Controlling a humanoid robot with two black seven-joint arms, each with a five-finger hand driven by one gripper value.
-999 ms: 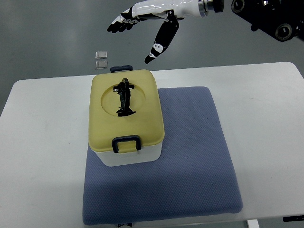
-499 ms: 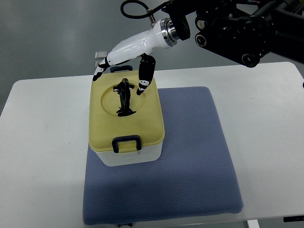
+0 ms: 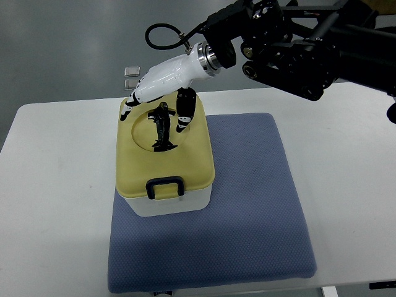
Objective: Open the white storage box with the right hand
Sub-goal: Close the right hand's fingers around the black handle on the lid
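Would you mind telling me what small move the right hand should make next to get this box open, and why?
Probably lower the right hand slightly and close its fingers and thumb around the black handle. The hand is open, straddling the handle's far end above the yellow lid, and holds nothing, while the lid sits closed on the white storage box.

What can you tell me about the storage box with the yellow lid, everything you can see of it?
The storage box has a white, plastic-looking body and a pale yellow lid with rounded corners. The lid is closed, with a round recess holding a black folding handle and a dark latch at the near edge. The box sits upright on the far left part of a blue mat. The right robot hand reaches over the far end of the lid, fingers spread around the handle.
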